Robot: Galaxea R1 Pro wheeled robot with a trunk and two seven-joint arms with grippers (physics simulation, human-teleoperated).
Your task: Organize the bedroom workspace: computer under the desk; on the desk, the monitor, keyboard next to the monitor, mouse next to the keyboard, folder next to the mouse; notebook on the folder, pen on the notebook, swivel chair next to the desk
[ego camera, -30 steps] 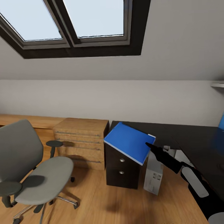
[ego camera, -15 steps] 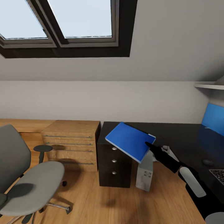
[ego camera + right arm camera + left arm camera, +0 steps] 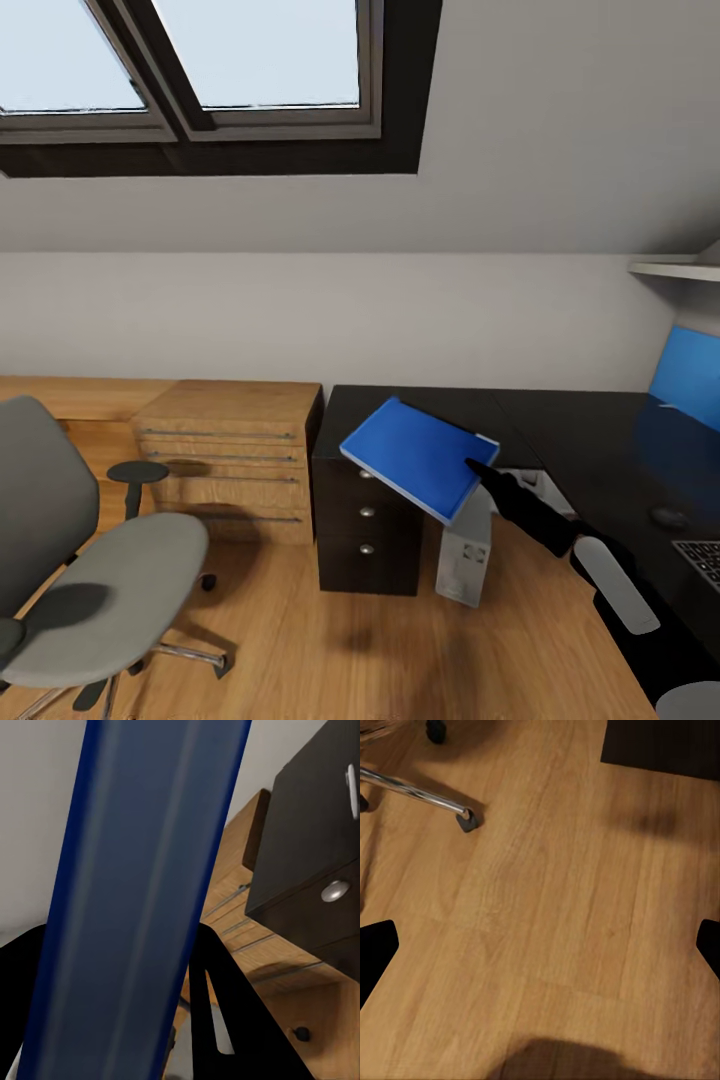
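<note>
Skylit bedroom with wood flooring: the right gripper [image 3: 478,467] has its fingers [image 3: 225,1020] clamped on the blue folder [image 3: 415,455], held tilted in the air over the desk [image 3: 590,440] corner and its drawers. Beneath stands the computer [image 3: 465,555]. At left, the swivel chair [image 3: 90,590] sits apart. Left gripper [image 3: 540,952] fingers spread wide over bare floor.

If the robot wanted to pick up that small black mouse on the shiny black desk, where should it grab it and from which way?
Probably from straight above, with the fingers closing across the narrow sides of the small black oval mouse. It lies low and flat on the glossy black desk, so nothing sticks out to grip from the side. Its detail is too small to say more. The right gripper is now shut on the flat blue folder.
</note>
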